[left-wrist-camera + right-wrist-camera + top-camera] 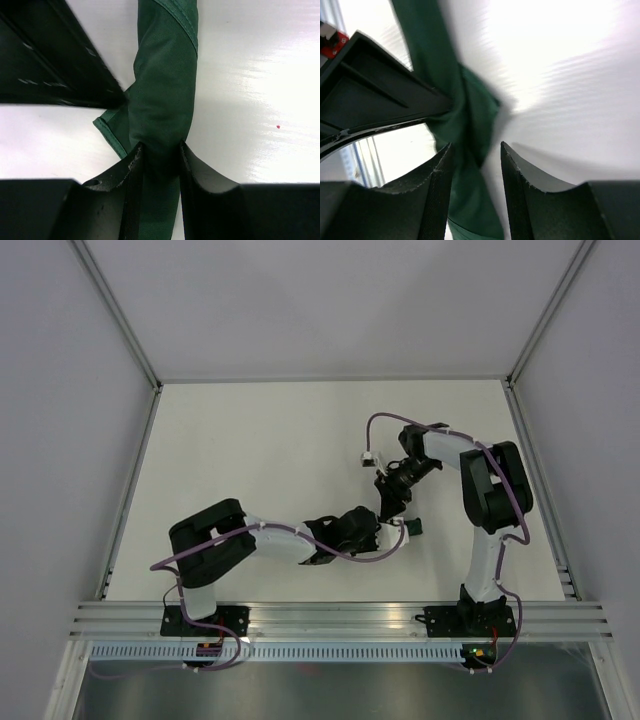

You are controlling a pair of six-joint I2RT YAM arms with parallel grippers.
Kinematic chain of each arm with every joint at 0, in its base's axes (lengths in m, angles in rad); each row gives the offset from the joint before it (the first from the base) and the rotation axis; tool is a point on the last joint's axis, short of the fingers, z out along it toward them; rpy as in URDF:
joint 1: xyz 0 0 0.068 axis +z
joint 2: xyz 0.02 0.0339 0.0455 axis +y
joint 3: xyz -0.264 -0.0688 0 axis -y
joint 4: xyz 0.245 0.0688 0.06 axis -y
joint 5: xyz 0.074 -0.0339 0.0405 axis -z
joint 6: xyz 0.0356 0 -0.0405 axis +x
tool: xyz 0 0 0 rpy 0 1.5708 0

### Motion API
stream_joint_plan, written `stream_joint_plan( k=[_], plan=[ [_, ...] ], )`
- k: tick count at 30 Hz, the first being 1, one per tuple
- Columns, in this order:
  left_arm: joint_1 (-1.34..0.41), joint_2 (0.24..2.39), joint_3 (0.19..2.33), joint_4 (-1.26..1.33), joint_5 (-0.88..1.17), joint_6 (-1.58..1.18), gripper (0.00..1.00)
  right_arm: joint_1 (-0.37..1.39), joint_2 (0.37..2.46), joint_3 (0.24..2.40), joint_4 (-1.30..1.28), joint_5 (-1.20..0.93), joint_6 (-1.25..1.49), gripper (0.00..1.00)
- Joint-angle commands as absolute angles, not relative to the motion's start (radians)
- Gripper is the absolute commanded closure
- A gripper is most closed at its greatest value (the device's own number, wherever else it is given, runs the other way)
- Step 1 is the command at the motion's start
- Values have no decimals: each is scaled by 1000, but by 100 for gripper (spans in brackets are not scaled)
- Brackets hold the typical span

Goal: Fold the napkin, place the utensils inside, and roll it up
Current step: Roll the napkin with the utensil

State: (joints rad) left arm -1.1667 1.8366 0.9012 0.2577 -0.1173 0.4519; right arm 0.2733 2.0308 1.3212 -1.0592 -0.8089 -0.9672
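Note:
The dark green napkin [165, 75] is rolled into a tight tube on the white table. Only a small green end [412, 527] shows in the top view. My left gripper [161, 150] is shut on the roll, pinching its near part; in the top view the gripper [385, 532] is mid-table. My right gripper [476, 150] is open right over the same roll [465, 125], which lies against its left finger [437, 175], with bare table by the right finger. In the top view it [388, 502] is just behind the left one. The knife is hidden.
The white table [280, 450] is walled by grey panels with metal rails at left and right. The left gripper's black body [370, 95] crowds the right wrist view, and the right gripper's finger [55, 55] crowds the left wrist view. A purple cable [372, 425] loops above the right wrist.

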Motion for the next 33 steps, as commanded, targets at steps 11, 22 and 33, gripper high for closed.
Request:
stream_joint_plan(
  k=[11, 22, 33],
  plan=[
    [-1006, 1905, 1034, -98, 245, 262, 98, 32, 1704, 1226, -703, -862, -701, 51],
    [-853, 2100, 1298, -382, 584, 195, 98, 58, 1215, 769, -519, -786, -897, 47],
    [-793, 2253, 1445, -538, 719, 183, 98, 382, 1110, 491, -223, -526, -854, 43]
  ],
)
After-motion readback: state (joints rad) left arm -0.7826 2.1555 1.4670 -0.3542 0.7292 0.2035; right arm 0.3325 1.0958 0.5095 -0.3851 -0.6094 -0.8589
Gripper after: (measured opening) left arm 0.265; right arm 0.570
